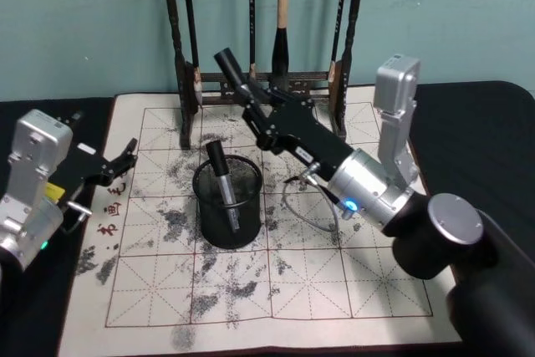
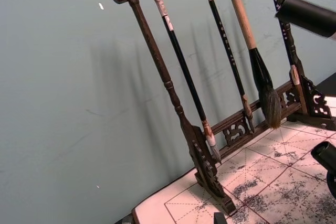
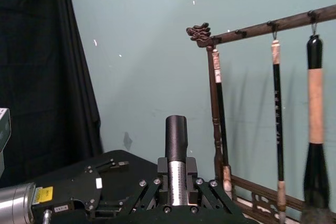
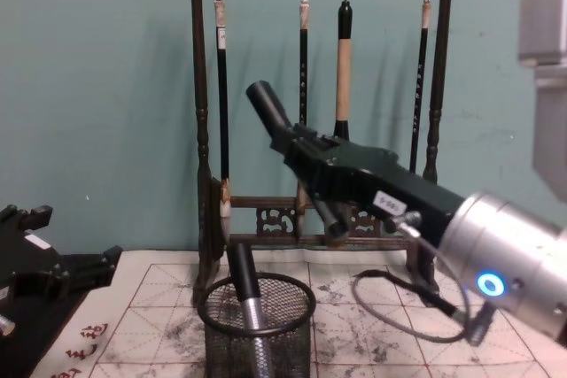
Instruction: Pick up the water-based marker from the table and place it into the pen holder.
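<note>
Marker (image 1: 230, 66): black cap, silver barrel; tilted, cap uppermost, held in the air above and behind pen holder (image 1: 213, 223), in front of brush rack (image 1: 176, 39).
Right tool (image 1: 251, 106): clenched on marker barrel, above pen holder's far rim.
Second marker (image 1: 226, 188): same look, leaning inside pen holder.
Left tool (image 1: 125, 156): released, well left of pen holder.

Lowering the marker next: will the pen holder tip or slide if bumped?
Open wire mesh: the pen holder is likely light, so the right gripper could slide it on the paper. Squat and round, it probably resists tipping.
</note>
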